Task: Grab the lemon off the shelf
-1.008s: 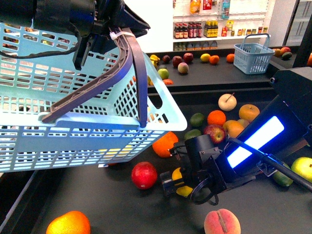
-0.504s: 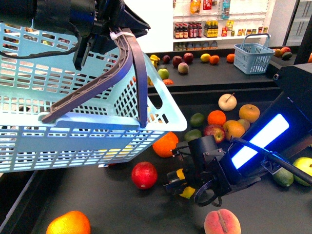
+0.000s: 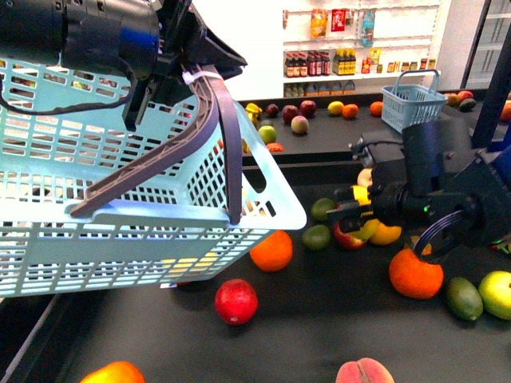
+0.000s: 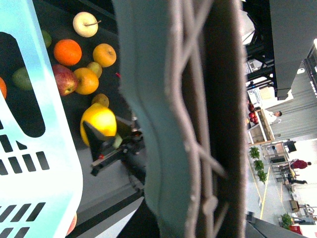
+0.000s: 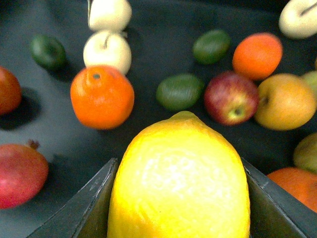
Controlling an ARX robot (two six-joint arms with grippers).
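Well beyond right gripper (image 3: 350, 214): white back wall (image 3: 255, 48) w/ store shelving (image 3: 399, 36), rows of bottles (image 3: 307, 62). Farther black counter (image 3: 319, 132) btwn. Bright even light. Left wrist view: potted plants (image 4: 254, 151), blurry.

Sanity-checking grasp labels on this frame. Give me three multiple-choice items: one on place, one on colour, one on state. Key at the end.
1. Where is the lemon?
A. Lying on the shelf
B. Inside the basket
C. Between the fingers of the right gripper, held above the shelf

2. What colour is the basket hanging at the left arm?
A. Light blue
B. Red
C. Black

3. What is the state of the right gripper?
A. Open and empty
B. Shut on the lemon
C. Out of view

Key:
1 C: the right wrist view shows the lemon between two dark fingers, with the other fruit lying below it.
2 A: the front view shows pale blue lattice walls.
3 B: a finger sits against each side of the lemon.
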